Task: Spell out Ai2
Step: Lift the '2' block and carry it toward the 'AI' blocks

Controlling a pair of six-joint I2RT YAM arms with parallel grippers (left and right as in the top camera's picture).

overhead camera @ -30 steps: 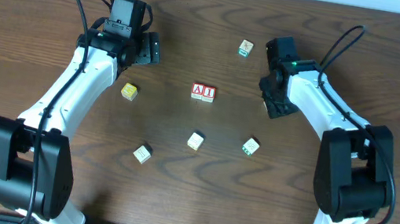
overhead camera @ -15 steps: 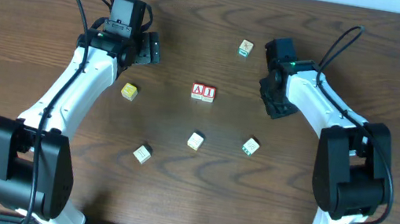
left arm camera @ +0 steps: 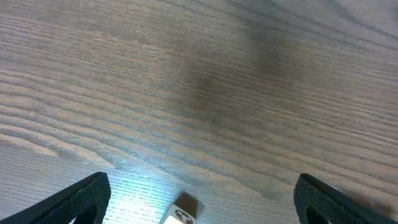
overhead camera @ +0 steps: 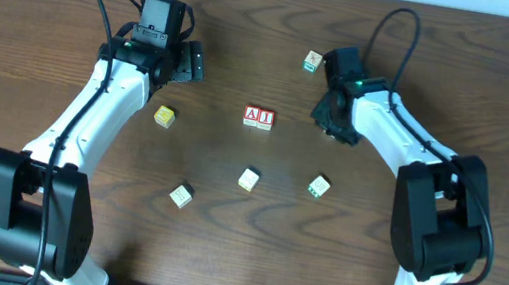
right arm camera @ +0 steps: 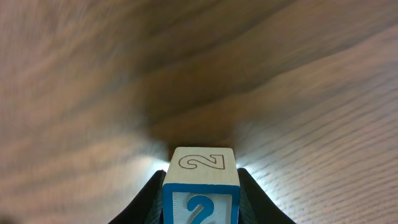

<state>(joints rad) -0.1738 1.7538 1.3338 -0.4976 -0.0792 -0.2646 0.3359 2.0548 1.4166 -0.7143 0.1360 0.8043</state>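
Note:
The red "A" cube and the red "I" cube sit side by side at the table's middle. My right gripper is shut on the blue "2" cube, to the right of the "I" cube and apart from it. The "2" cube is hidden under the gripper in the overhead view. My left gripper is open and empty at the back left. In its wrist view the fingers spread wide over the wood, with a cube's corner at the bottom edge.
A green-marked cube lies just behind the right gripper. Another green-marked cube, a cream cube, a second cream cube and a yellow cube lie scattered in front.
My right gripper has swung left and slightly back with the "2" cube, closer to the "A" and "I" pair. The left arm has not moved.

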